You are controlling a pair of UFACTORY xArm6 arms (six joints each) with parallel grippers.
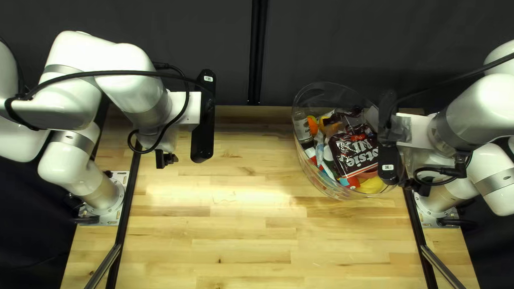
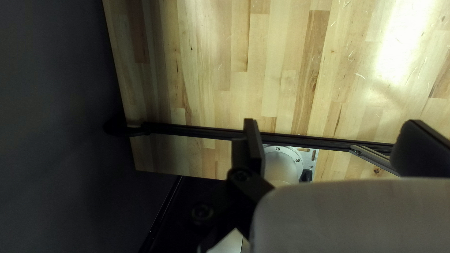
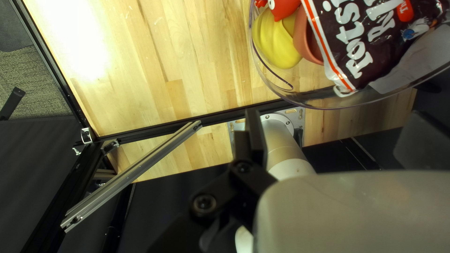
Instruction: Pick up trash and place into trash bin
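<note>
The clear bin (image 1: 310, 173) is holding all visible trash (image 1: 355, 154) — cleanup is looking finished — with left hand (image 2: 333, 126) well apart, right hand (image 3: 336, 117) beside it, both gaping wide, empty.

We have a pale wooden table (image 1: 218, 235) of honey and brown strips, with a dark curtain (image 1: 158, 19) behind its far edge. Black rails (image 1: 125, 214) run along the left and right, each with a silvery brace (image 1: 453, 279) slanting outward toward the near side. White light (image 1: 226, 192) glares off the wood, and beyond the near edge we see grey textured flooring (image 3: 35, 79).
</note>
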